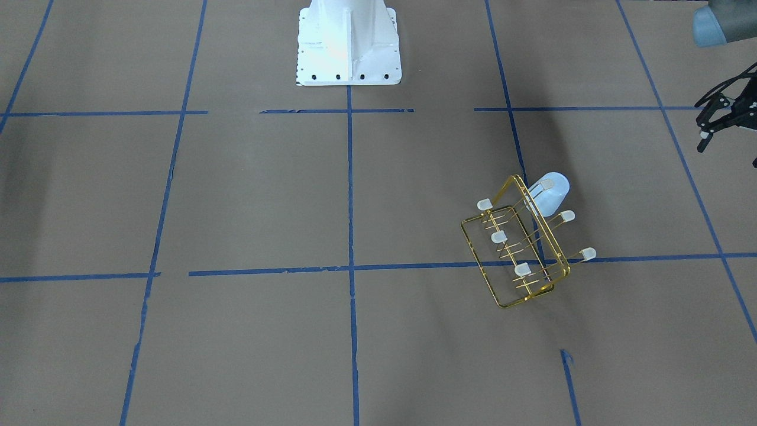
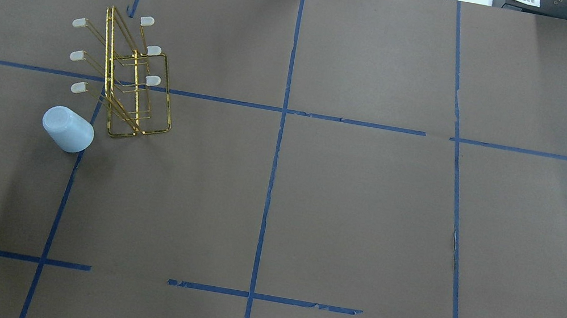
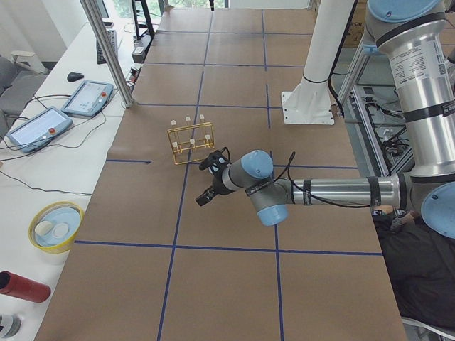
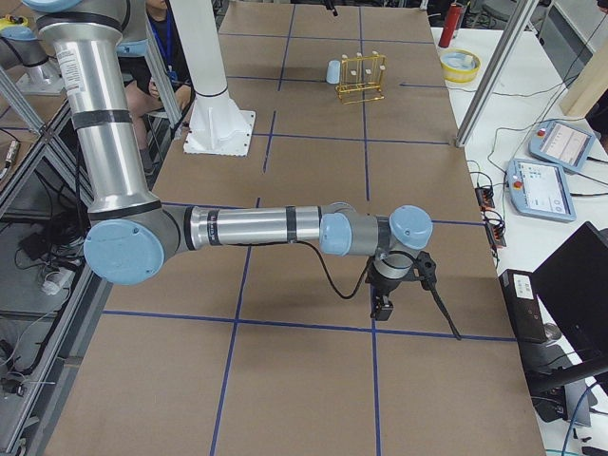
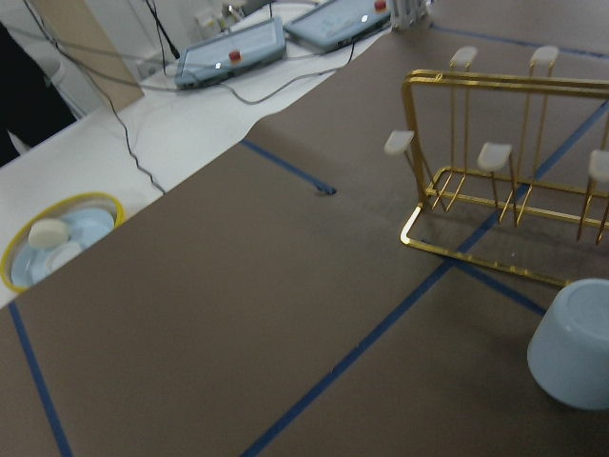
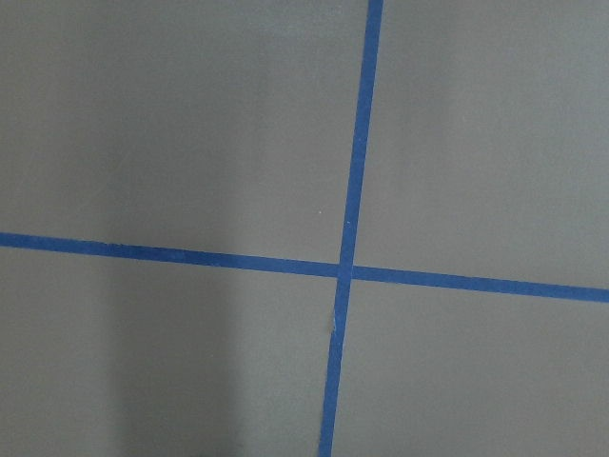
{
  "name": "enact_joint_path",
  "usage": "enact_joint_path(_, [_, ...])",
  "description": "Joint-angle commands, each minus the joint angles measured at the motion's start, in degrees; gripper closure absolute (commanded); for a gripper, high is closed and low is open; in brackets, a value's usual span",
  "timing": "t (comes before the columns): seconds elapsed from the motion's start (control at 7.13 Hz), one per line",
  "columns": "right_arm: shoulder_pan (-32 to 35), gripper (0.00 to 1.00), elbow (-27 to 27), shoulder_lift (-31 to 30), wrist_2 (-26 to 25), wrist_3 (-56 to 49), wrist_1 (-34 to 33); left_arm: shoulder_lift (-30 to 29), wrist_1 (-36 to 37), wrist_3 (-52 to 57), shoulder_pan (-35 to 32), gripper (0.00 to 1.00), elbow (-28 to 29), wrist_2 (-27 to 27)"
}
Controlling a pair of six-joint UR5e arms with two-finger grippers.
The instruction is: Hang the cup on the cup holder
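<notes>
Cup (image 2: 68,129): standing just beside cup holder (image 2: 124,80), in worktop (image 2: 345,204) left half. Left gripper (image 1: 728,145) spread, empty. Right gripper (image 4: 385,304): spread, empty.

Cup holder (image 2: 126,81) stands on the table (image 2: 313,187), over in the robot's left half, toward the far edge. And there's the cup (image 2: 68,129), just beside the holder's near-left corner, not touching, closer to the robot. Left gripper (image 3: 207,179) hangs out to the robot's left of both; right gripper (image 4: 382,306) is well apart, toward the table's opposite end.
</notes>
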Motion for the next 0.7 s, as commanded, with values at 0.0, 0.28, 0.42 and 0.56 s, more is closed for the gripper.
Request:
enact_joint_path(0.0, [0.0, 0.0, 0.0, 0.0, 0.0, 0.0, 0.0, -5.35, 19.67, 0.03, -5.82, 0.0, 1.36, -8.84])
enact_joint_path(0.28, [0.0, 0.0, 0.0, 0.0, 0.0, 0.0, 0.0, -7.99, 30.32, 0.21, -9.78, 0.0, 1.46, -16.94])
enact_joint_path(0.42, [0.0, 0.0, 0.0, 0.0, 0.0, 0.0, 0.0, -8.88, 32.55, 1.08, -10.86, 0.0, 1.55, -17.77])
enact_joint_path(0.56, [0.0, 0.0, 0.0, 0.0, 0.0, 0.0, 0.0, -9.24, 32.57, 1.35, -11.65, 0.0, 1.55, -17.78])
